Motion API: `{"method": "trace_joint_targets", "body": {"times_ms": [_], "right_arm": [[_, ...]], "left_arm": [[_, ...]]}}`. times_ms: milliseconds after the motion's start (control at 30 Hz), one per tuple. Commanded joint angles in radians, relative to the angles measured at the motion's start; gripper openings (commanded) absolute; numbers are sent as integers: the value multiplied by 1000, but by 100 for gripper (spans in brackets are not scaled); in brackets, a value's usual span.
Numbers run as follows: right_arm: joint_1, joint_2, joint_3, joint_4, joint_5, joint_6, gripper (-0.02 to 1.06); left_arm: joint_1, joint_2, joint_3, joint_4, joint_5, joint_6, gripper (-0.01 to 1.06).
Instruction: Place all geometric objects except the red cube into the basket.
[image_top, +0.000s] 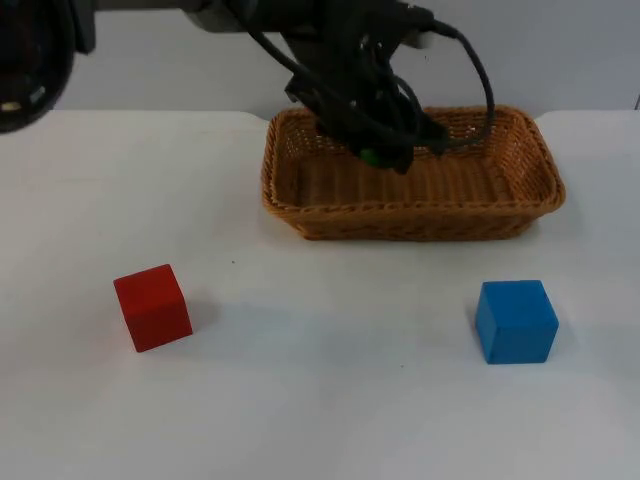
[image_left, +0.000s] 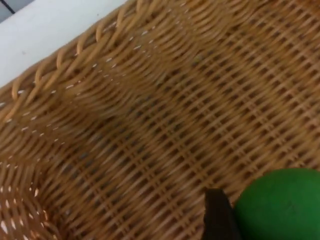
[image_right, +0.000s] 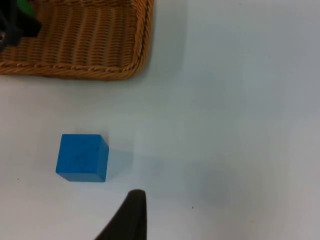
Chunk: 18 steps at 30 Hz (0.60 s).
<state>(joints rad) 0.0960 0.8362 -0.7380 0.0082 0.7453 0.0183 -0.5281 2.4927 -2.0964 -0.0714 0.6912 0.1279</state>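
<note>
My left gripper (image_top: 382, 152) hangs over the left half of the wicker basket (image_top: 400, 214), shut on a green round object (image_top: 369, 155). The left wrist view has that green object (image_left: 285, 206) beside a black fingertip (image_left: 218, 216), just above the woven basket floor (image_left: 150, 125). A blue cube (image_top: 516, 320) lies on the table in front of the basket's right end. The red cube (image_top: 152, 306) lies at the front left. My right gripper (image_right: 129, 219) hovers above the table close to the blue cube (image_right: 81, 157), with the basket's corner (image_right: 100, 70) farther off.
The left arm stretches from the upper left across the basket's back rim. White table runs between the two cubes and along the front edge. The grey partition wall stands behind the basket.
</note>
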Motion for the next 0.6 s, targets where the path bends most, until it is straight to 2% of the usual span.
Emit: {"method": "trace_joint_targets", "body": {"times_ms": [0, 100, 167, 233, 267, 400, 433, 467, 567], "right_arm": [[-6, -3, 2, 2, 0, -10, 105], [-6, -3, 2, 2, 2, -10, 105], [-6, -3, 2, 2, 2, -10, 105], [-6, -3, 2, 2, 2, -10, 105], [-6, -3, 2, 2, 2, -10, 105], [-6, -3, 2, 2, 2, -10, 105], [-6, -3, 2, 0, 2, -10, 105], [-6, -3, 2, 0, 2, -10, 105], [-6, -3, 2, -2, 2, -10, 105]], "left_arm": [[14, 4, -13, 13, -27, -31, 0], [20, 9, -13, 4, -30, -31, 4], [23, 13, -13, 4, -23, -31, 18], [23, 14, -13, 4, -17, -31, 38], [23, 14, -13, 4, -17, -31, 38], [23, 10, -13, 2, 5, -31, 75], [23, 5, -14, 2, 15, -31, 80], [23, 5, -14, 2, 15, -31, 80], [23, -25, -14, -26, 63, -31, 90]]}}
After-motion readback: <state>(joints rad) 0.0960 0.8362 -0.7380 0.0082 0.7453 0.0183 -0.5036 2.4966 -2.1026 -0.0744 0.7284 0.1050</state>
